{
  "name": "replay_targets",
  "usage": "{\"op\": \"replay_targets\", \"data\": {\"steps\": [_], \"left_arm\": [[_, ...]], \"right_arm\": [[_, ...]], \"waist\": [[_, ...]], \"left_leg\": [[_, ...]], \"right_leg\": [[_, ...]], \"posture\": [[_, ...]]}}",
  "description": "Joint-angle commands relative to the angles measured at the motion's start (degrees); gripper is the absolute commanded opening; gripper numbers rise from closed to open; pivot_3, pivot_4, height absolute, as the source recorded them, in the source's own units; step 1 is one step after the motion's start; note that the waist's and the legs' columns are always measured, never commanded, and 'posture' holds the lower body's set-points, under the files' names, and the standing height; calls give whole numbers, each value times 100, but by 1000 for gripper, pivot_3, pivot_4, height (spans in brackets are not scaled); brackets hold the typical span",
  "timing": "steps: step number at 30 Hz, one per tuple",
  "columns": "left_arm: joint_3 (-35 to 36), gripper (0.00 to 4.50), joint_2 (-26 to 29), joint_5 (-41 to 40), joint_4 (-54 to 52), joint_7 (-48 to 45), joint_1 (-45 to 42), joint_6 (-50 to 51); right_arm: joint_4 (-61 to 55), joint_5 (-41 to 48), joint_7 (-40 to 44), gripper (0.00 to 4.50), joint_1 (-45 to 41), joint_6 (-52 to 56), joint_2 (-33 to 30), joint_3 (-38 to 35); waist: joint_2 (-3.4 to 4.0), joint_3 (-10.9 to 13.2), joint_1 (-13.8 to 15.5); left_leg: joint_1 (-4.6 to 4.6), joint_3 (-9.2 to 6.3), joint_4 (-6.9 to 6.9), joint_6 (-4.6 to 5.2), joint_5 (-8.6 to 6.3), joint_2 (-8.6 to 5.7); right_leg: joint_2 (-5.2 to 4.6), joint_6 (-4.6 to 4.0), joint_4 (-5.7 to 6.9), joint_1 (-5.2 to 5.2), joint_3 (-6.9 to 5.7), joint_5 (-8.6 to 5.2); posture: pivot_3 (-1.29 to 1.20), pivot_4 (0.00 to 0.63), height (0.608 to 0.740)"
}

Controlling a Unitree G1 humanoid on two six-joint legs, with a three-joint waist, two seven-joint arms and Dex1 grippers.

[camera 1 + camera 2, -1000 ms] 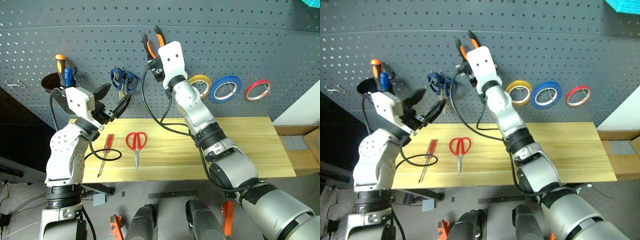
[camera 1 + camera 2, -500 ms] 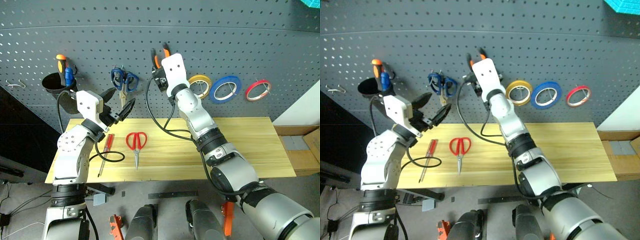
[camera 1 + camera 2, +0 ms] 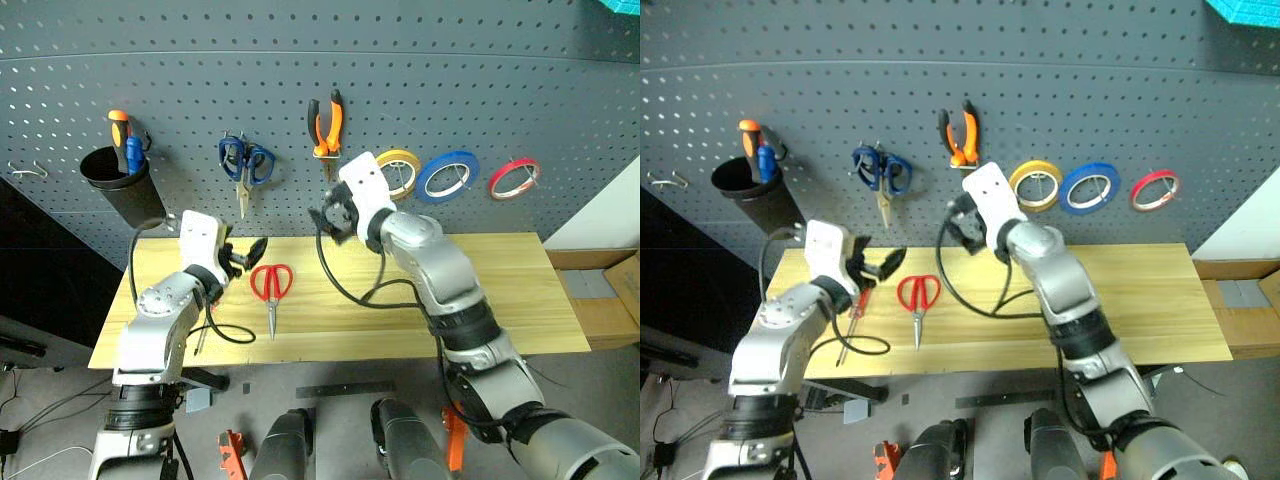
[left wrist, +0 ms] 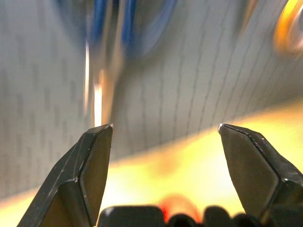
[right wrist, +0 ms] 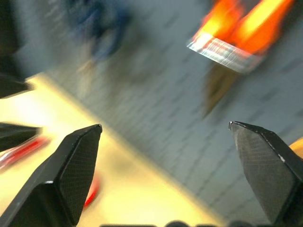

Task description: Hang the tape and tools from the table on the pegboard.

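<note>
The pliers [image 3: 325,122] and blue tape [image 3: 447,175] hang on the pegboard [image 3: 500,80], so that part of the task is judged complete. The red-handled scissors [image 3: 271,290] and red-handled screwdriver [image 3: 853,320] lie on the counter [image 3: 500,290] near its left end, not yet hung. The left tool [image 3: 243,258] hovers above the screwdriver, fingers apart and empty, judged not yet ready to take it. The right tool [image 3: 330,222], fingers apart and empty, hangs below the pliers. The black cup [image 3: 125,188] on the pegboard holds orange and blue handles.
</note>
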Motion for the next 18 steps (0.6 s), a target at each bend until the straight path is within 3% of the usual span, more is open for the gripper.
{"op": "replay_targets", "data": {"steps": [1,8,12,18], "left_arm": [[-107,3848,13,201,-323,442,261,1044],[-322,3848,-407,375,54,986,320,2247],[-596,3848,-701,541,684,1105,-25,2160],[-440,3848,-997,726,1767,1442,-621,1771]], "right_arm": [[-1271,704,585,4471,302,975,-201,157],[-2003,1132,838,4471,642,1573,-624,569],[-2010,1167,799,4471,608,1535,-681,681],[-1999,1168,728,4471,629,1514,-718,729]], "waist": [[0,0,1],[-1,0,13],[-3,-1,28],[-5,-1,32]], "left_leg": [[0,0,1,0,0,0],[14,-9,14,-2,7,0],[23,-9,12,-7,14,0],[21,-9,9,-10,15,-1]], "right_leg": [[0,0,1,0,0,0],[2,11,0,21,-9,-7],[2,20,0,29,-8,-12],[-6,3,-3,27,-9,-1]], "posture": [[-33,209,740],[-43,213,740],[-46,210,740],[-64,213,740]]}}
